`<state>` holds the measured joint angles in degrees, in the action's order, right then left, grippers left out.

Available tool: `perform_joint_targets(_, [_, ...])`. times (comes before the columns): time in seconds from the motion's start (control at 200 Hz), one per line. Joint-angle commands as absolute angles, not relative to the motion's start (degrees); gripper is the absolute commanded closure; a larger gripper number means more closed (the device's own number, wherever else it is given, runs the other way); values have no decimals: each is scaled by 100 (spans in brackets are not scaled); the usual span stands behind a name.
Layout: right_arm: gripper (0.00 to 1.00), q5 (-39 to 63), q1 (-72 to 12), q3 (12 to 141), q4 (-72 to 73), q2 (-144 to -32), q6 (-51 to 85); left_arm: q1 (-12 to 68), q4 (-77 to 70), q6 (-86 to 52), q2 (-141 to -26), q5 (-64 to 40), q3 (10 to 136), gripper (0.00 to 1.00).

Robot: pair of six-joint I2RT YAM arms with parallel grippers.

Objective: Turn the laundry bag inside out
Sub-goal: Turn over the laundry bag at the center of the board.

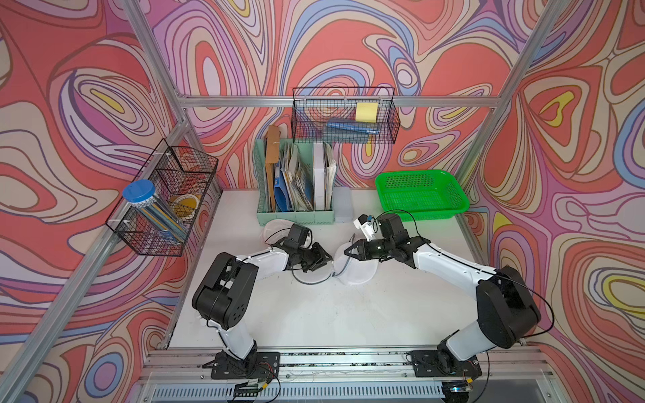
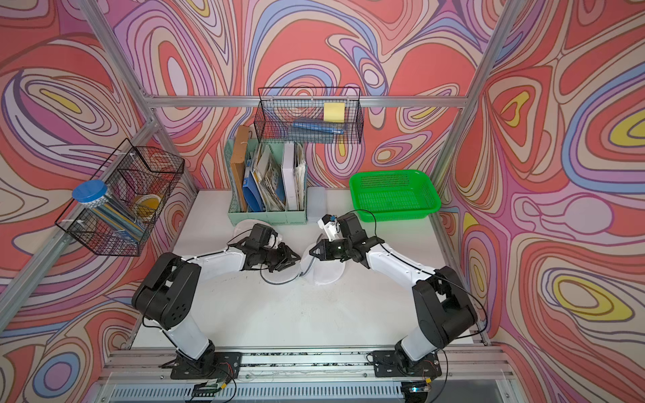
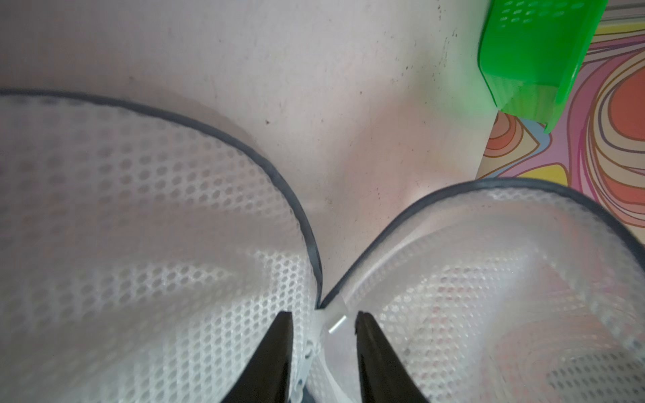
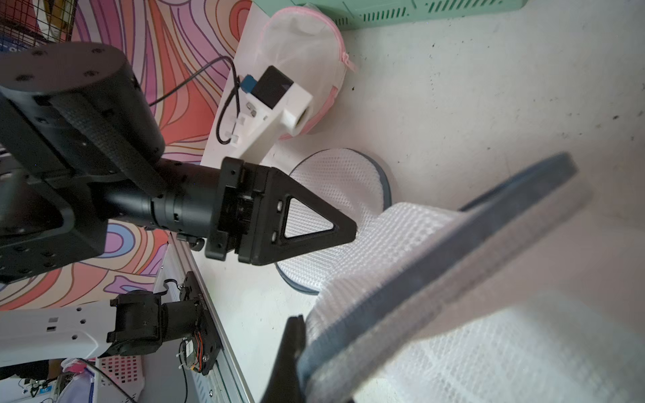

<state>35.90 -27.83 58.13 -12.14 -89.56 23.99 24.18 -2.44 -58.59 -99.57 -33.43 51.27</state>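
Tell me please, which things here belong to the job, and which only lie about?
Job: white mesh laundry bag with grey trim; left pincer; right pincer.
Lying about: green plastic basket; mint-green file organiser; pink-trimmed mesh bag.

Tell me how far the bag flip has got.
Done: the bag looks opened, its two round mesh halves splayed on the table. In hand: the right gripper is shut on the grey rim; the left gripper is open, straddling the zip where the halves meet. Left: the turning itself, as far as I can tell.
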Motion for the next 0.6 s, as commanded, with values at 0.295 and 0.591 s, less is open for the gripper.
perform_joint_targets(0.295, [100,3755,-2739,5810,-1303,-8983,2294,2445,-2004,-6372,-10124,-3689,4866,52])
perform_joint_targets(0.591, [100,3716,-2719,5827,-1323,-8965,2302,2603,-2382,-6368,-10649,-4086,5057,48])
